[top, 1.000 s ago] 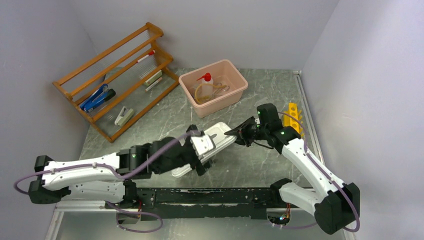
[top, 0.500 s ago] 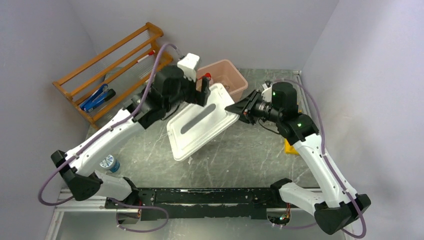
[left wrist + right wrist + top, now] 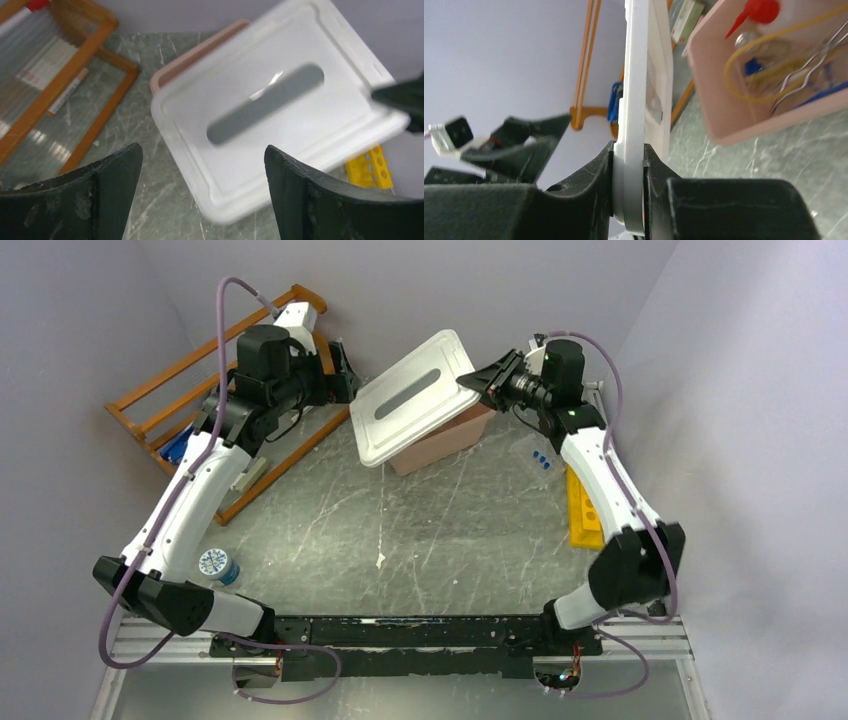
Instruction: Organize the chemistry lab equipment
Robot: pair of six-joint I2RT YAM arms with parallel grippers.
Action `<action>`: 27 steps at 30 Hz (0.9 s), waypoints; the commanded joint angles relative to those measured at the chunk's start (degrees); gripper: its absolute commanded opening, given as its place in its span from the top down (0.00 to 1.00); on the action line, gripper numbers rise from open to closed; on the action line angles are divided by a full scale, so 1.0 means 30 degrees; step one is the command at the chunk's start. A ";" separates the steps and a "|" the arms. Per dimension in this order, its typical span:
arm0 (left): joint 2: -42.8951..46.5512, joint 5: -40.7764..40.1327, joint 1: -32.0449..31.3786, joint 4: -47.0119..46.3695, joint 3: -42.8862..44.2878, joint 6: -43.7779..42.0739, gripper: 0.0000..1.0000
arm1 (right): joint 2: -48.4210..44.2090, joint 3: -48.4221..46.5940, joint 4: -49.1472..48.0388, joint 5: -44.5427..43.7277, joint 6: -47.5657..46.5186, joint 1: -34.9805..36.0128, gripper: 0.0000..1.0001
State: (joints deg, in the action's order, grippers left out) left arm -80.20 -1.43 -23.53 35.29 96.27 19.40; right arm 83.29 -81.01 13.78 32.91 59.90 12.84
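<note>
Tubing (image 3: 726, 75) in a yellowish loop lies inside the pink tub (image 3: 450, 443). Beside it, in the right wrist view, we see wavy metal tongs (image 3: 804, 75) and the red cap of a squeeze bottle (image 3: 760, 10). Something blue shows among them, but we cannot tell what it is. The tub sits at 12 o'clock on the tabletop (image 3: 450, 530). Over it a white lid (image 3: 415, 395) with a grey slot is held tilted, covering most of the tub from above and overhanging it toward 8 o'clock; we cannot tell whether it touches the rim. The right claw (image 3: 478, 383) is clamped on the lid's edge at the 2 o'clock side, a finger pressed to each face. The left claw (image 3: 342, 372) hangs at 11 o'clock, just beside the lid's other end, its jaws spread wide and gripping nothing. Behind it a wooden rack (image 3: 200, 390) stands at 10 o'clock. A yellow rack (image 3: 583, 508) lies at 3 o'clock along the right edge of the tabletop, and a few clear tubes (image 3: 538, 458) with blue caps lie just beside it toward 2 o'clock. A small jar (image 3: 217, 565) with a blue-and-white top stands at 8 o'clock, well apart from the tub.
</note>
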 commanded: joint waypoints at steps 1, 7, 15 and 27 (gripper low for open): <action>0.0009 0.1665 0.0136 -0.0997 -0.1476 0.0349 0.04 | 0.2265 -0.0769 -0.5670 0.2542 0.1403 -0.1753 1.00; -0.1119 0.1632 0.0366 -0.2733 -0.3004 0.0331 0.02 | 0.5319 -0.1041 -0.9526 0.5371 0.4511 -0.4019 1.00; -0.3945 0.3010 0.1246 -0.4136 -0.3654 0.1678 0.02 | 0.8244 -0.1072 -1.1497 0.7996 0.6018 -0.4745 1.00; -0.5414 0.3222 0.1486 -0.7153 -0.5389 0.3165 0.10 | 1.0754 -0.2235 -0.9243 0.8952 0.3099 -0.5003 1.00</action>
State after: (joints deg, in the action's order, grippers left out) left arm -96.14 7.01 -19.42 20.40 81.14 27.49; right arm 113.27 -84.20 -14.59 57.45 72.10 -1.41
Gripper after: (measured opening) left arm 0.911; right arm 0.229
